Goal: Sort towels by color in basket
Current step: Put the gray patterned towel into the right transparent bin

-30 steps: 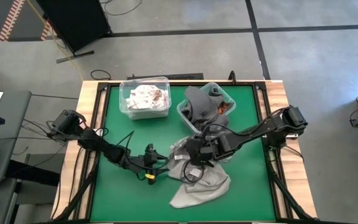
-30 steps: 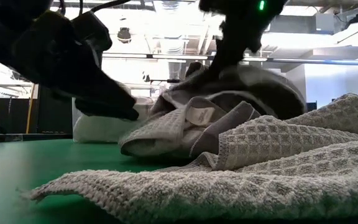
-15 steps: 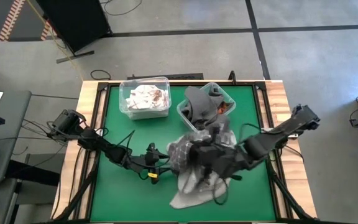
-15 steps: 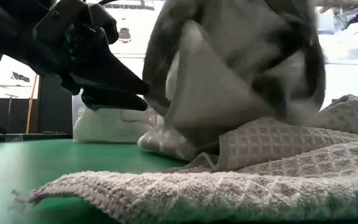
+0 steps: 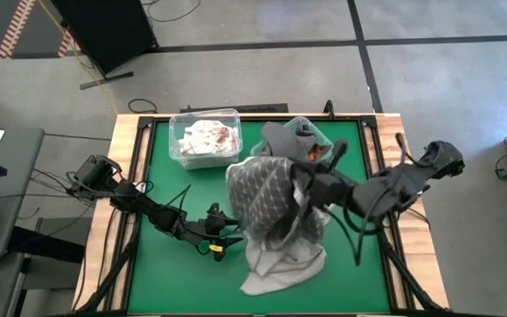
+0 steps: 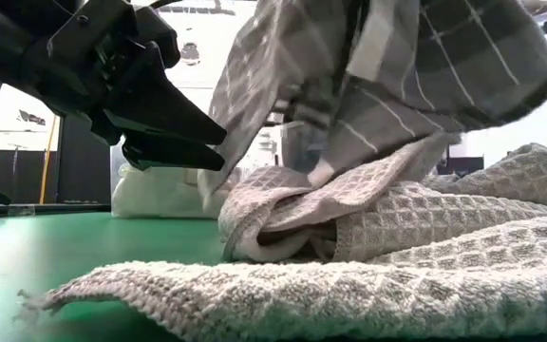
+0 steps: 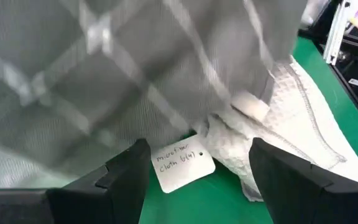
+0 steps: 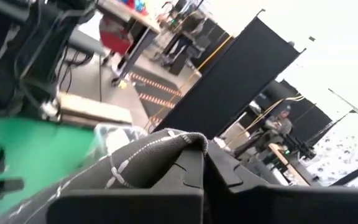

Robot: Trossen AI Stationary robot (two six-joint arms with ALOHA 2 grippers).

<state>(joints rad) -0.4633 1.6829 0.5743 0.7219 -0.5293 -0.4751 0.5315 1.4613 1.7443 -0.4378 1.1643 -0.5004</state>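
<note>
A dark grey towel with white check lines (image 5: pixel 267 204) hangs spread from my right gripper (image 5: pixel 301 179), which is shut on it above the table's middle. In the low view the checked towel (image 6: pixel 397 66) hangs over a light grey waffle towel (image 6: pixel 416 252), which lies rumpled on the green mat (image 5: pixel 282 264). My left gripper (image 5: pixel 223 234) is open and hovers low, just left of the hanging cloth (image 7: pixel 135 74), touching nothing. A white label (image 7: pixel 182 163) shows between its fingers. My right gripper pinches the checked towel between its two fingers at a folded edge (image 8: pixel 166 144). The fingers (image 8: pixel 185 177) reach level from the table's right side. The towel is lifted and hangs slack below them; whether its lower end (image 6: pixel 254 176) touches the waffle towel, I cannot tell.
Two clear bins stand at the far side: the left one (image 5: pixel 205 137) holds white cloth, the right one (image 5: pixel 317 134) holds dark grey and orange towels. Bare green mat (image 5: pixel 157 273) lies at the near left. A person (image 8: pixel 278 124) stands far off in the room.
My right gripper has risen and drawn back toward the far right, pulling the checked towel up off the pile. The towel, bunched a second ago, has opened out and now hangs spread. The waffle towel has stayed on the mat. My left gripper has risen slightly.
</note>
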